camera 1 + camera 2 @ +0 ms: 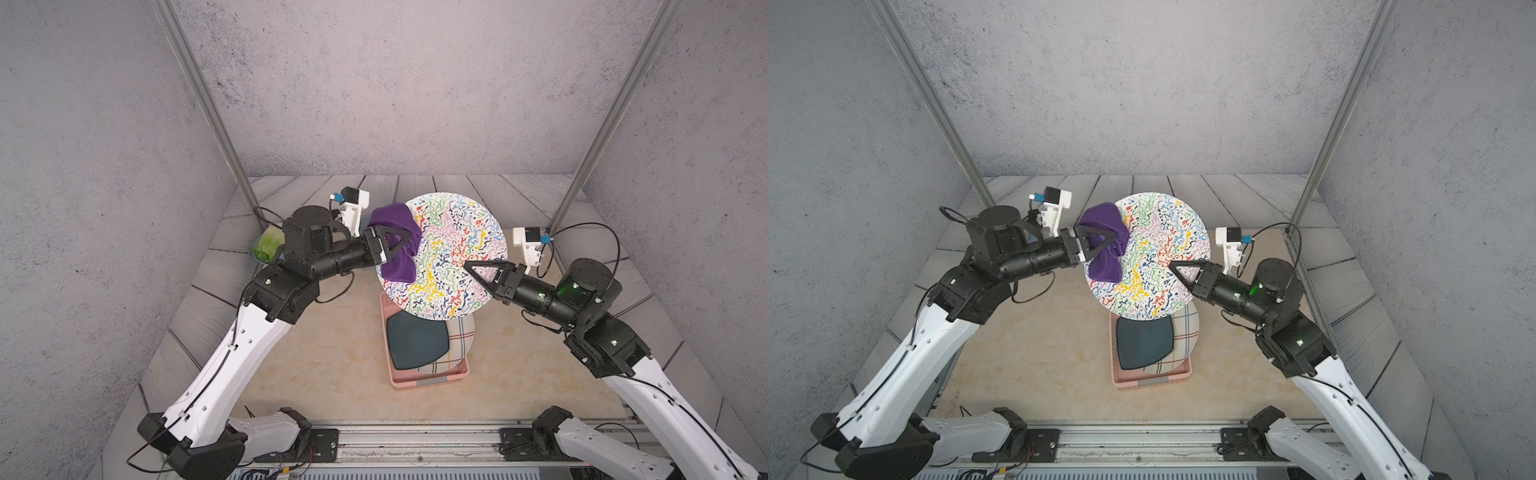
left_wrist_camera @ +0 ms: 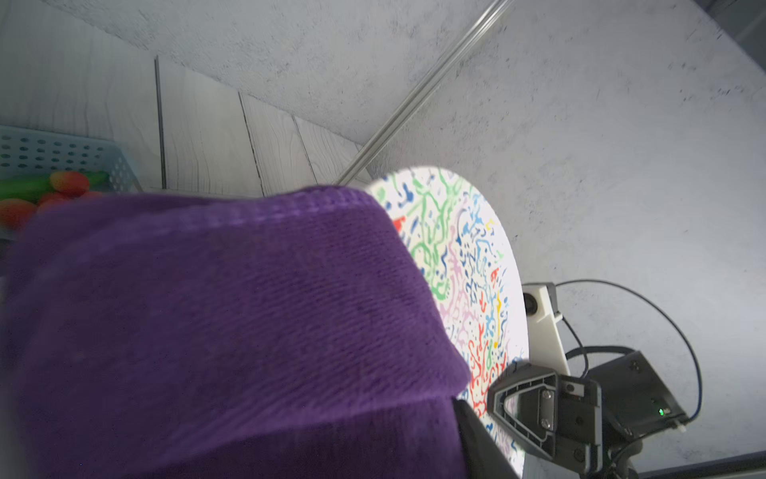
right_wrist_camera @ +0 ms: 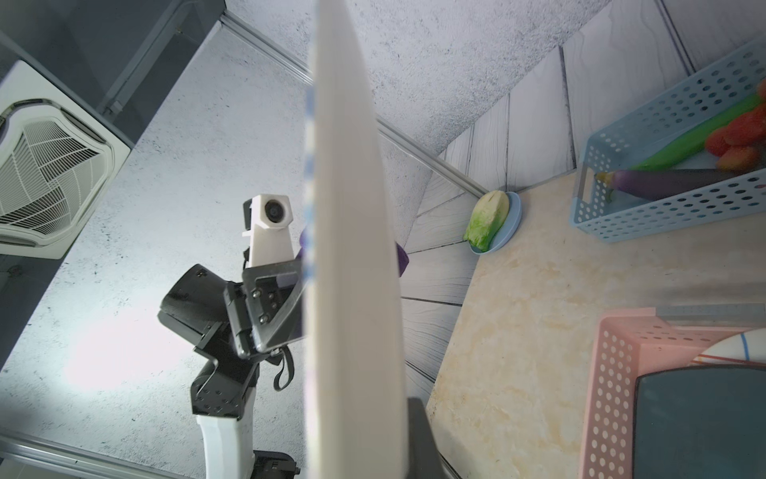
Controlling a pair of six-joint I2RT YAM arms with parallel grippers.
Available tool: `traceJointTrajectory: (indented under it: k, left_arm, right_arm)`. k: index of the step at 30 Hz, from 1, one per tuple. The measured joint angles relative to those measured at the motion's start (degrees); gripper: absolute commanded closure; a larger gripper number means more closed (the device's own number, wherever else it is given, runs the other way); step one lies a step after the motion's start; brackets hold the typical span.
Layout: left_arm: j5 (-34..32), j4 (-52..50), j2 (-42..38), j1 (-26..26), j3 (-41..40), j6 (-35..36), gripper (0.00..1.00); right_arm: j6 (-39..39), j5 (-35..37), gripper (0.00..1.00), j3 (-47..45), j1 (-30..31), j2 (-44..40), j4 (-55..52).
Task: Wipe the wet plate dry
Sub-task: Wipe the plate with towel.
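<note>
The plate (image 1: 453, 257) is hanging in the air over the far end of a pink basket (image 1: 428, 380), mid-workspace. It is tilting so that its face is showing in both top views: round, white, crawling with small red, blue, green, yellow and black squiggles. In the right wrist view it is appearing edge-on, with a plain pale underside. Whether water is lying on it cannot be told. The right fingers (image 1: 478, 274) are clamping its right rim, closed down to the plate's thickness. The left fingers (image 1: 395, 232) are clenching a purple cloth (image 1: 397, 266), which is bunching around them and pressing against the plate's upper left face. Inside the pink basket a dark teal dish (image 1: 415, 340) is lying on a checked dish (image 1: 461, 336). The basket is sitting on a beige marbled surface (image 1: 324, 353) that grey planks (image 1: 457, 183) are bordering. At the far left a lettuce (image 1: 266, 247) is resting on a blue saucer (image 3: 512, 224), with a blue basket (image 3: 663, 215) of vegetables standing nearby. Rough grey walls (image 1: 395, 83) and metal posts (image 1: 208, 108) are enclosing everything.
</note>
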Motion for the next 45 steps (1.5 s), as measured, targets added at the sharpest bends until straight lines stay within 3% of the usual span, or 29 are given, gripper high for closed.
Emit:
traceJointTrajectory:
  k: [5,7,12,18,27,31,40,45]
  left_arm:
    - [2.69,15.58,-3.15,11.82,-4.17,-18.05,1.0]
    - [3.02,21.46,-3.32,13.84,-4.68,-24.76,1.0]
    - [4.85,36.46,-1.18,12.11,-3.96,-39.82,1.0]
    - [1.64,47.69,1.79,5.16,-1.33,-49.83,1.0]
    - [-15.58,61.18,6.43,-9.62,3.5,-52.98,1.0]
    - [-16.85,66.1,7.78,-14.03,6.51,-53.31,1.0]
    - [-15.13,63.43,9.66,-7.13,9.64,-55.36,1.0]
    - [-15.56,63.67,10.32,-9.64,10.75,-55.41,1.0]
  right_arm:
    - [3.78,2.78,1.0,1.05,-1.05,-2.03,5.73]
    - [6.95,2.95,1.0,1.07,-1.09,-1.77,11.56]
    - [16.44,1.55,1.0,1.42,-1.09,3.21,27.23]
    - [25.75,-2.32,1.0,2.75,-0.83,13.16,40.39]
    - [30.47,-2.73,1.0,8.59,0.2,19.3,53.22]
    - [32.39,-0.5,1.0,14.62,0.26,22.8,57.33]
    - [35.32,2.71,1.0,13.2,0.09,25.77,60.96]
    - [33.81,3.43,1.0,12.39,4.33,24.85,60.65]
